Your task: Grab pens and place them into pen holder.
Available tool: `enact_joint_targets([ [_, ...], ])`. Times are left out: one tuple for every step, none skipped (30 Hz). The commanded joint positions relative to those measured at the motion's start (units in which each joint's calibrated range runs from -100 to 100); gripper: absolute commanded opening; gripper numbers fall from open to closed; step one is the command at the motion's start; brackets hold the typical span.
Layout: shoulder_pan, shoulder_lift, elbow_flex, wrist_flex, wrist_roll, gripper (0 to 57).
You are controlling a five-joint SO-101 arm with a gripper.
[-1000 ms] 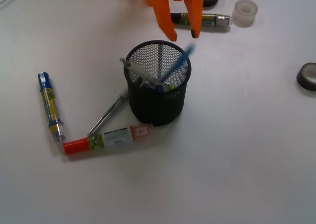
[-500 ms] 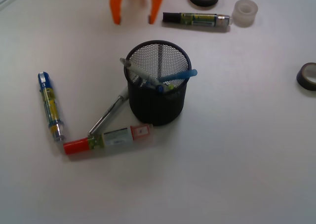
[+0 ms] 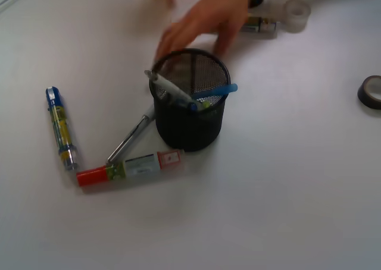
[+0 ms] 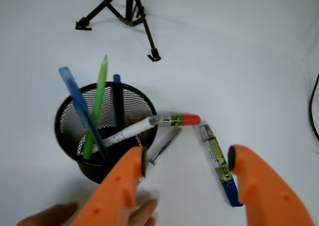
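Wrist view alone shows claw (image 4: 187, 164) spread wide, empty, front shows hand (image 3: 205, 23) over pen holder (image 3: 189, 112)

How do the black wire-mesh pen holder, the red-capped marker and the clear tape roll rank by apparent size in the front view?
1. black wire-mesh pen holder
2. red-capped marker
3. clear tape roll, though it lies farther from the camera.

On my front feed I see a red-capped marker (image 3: 128, 168) at seven o'clock, a blue-capped marker (image 3: 61, 128) at nine o'clock, a dark tape roll (image 3: 370, 91) at three o'clock and a clear tape roll (image 3: 296, 15) at one o'clock. My wrist view shows a black tripod (image 4: 122, 8) at twelve.
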Motion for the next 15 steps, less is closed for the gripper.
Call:
enact_joint_targets([
  [-1.67,-3.44,-1.06,2.32,0.15,19.3],
  [-1.82,-4.12,-1.06,3.11,0.15,19.3],
  [-1.82,-4.55,-1.06,3.72,0.10,19.3],
  [-1.82,-4.89,-1.06,4.07,0.10,19.3],
  [-1.82,-5.31,-1.06,4.16,0.10,19.3],
  [-1.74,-5.57,-1.06,4.25,0.10,19.3],
  [-1.59,-5.82,-1.06,4.25,0.10,19.3],
  [-1.52,-5.91,-0.97,4.25,0.10,19.3],
  [-1.44,-5.82,-0.97,4.25,0.10,19.3],
  [-1.37,-5.57,-0.97,4.25,0.10,19.3],
  [-1.37,-5.31,-0.79,4.25,0.10,19.3],
  [-1.30,-5.40,0.03,4.16,0.10,19.3],
  [-1.30,-5.91,1.39,3.90,0.10,19.3],
  [-0.85,-6.08,2.56,3.90,0.05,19.3],
  [-0.32,-6.08,3.56,3.81,-0.44,19.4],
])
